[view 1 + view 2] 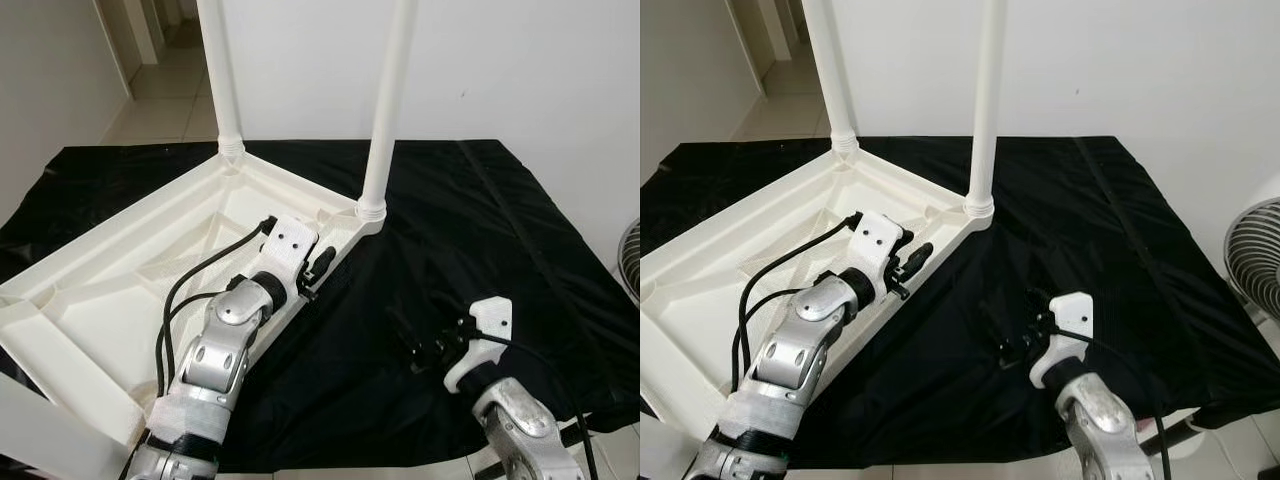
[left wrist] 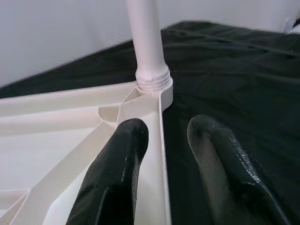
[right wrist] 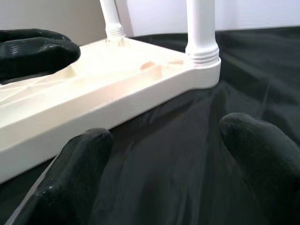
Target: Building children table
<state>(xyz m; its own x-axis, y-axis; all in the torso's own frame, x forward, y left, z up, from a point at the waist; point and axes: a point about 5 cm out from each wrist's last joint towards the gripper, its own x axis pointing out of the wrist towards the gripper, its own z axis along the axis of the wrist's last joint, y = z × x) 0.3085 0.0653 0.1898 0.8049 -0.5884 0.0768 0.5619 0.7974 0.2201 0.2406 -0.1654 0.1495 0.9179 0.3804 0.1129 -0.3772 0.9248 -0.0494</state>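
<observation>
A white children's table [image 1: 90,300] is seen upside down on a black cloth [image 1: 480,230], at 10 o'clock. At least three legs [image 1: 388,110] are already fitted; one more may be needed. The left tool [image 1: 318,268] straddles the tabletop's rim, open, gripping nothing. The right tool [image 1: 1015,330] hovers open and empty at 5 o'clock.
</observation>
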